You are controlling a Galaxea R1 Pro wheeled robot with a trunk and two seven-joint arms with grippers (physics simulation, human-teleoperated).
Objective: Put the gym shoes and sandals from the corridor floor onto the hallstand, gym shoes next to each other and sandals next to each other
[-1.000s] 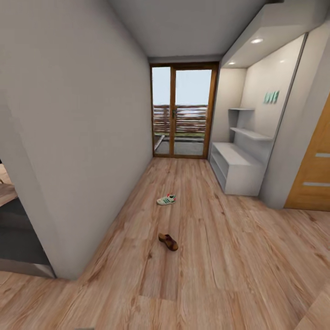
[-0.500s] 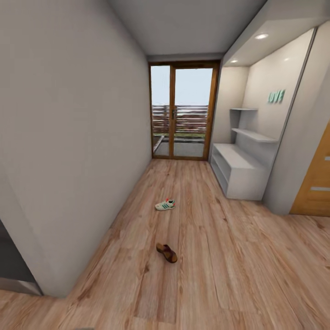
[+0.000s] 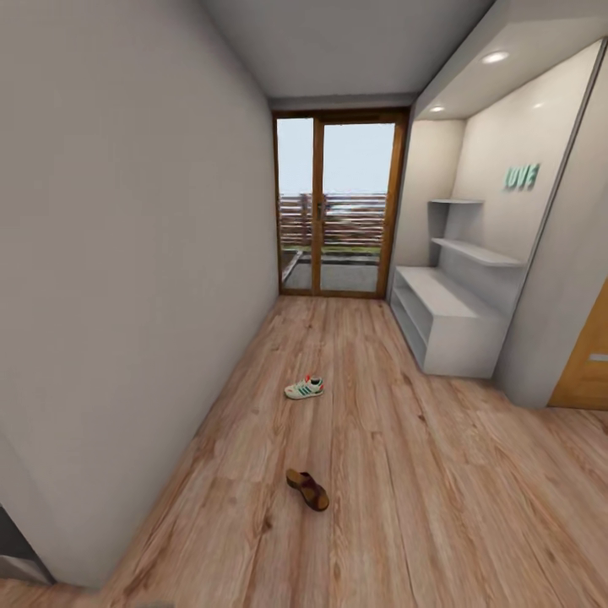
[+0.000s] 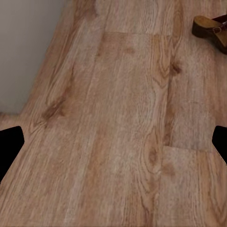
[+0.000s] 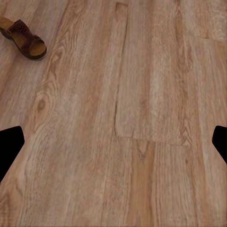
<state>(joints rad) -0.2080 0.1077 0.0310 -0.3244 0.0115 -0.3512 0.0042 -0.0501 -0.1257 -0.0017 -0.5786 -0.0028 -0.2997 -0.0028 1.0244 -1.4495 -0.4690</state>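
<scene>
Corridor: one sneaker, one sandal on the floor; rack bare.

Sneaker (image 3: 305,388) lies mid-floor (image 3: 439,490), the sandal (image 3: 307,489) nearer, well apart from it. Rack (image 3: 447,325) stands against the far right wall, nothing on its bench top. Left gripper (image 4: 113,142) and right gripper (image 5: 113,142): dark fingertips spread wide over planks, holding nothing; sandal lies ahead of both.

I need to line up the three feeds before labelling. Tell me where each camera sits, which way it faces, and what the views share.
Head view: high on the robot, facing down the corridor at the gym shoe, sandal and hallstand.
Left wrist view: near the left hand, facing the corridor floor; dark finger tips at both edges.
Right wrist view: near the right hand, likewise.
Shared: the sandal and the floor.
</scene>
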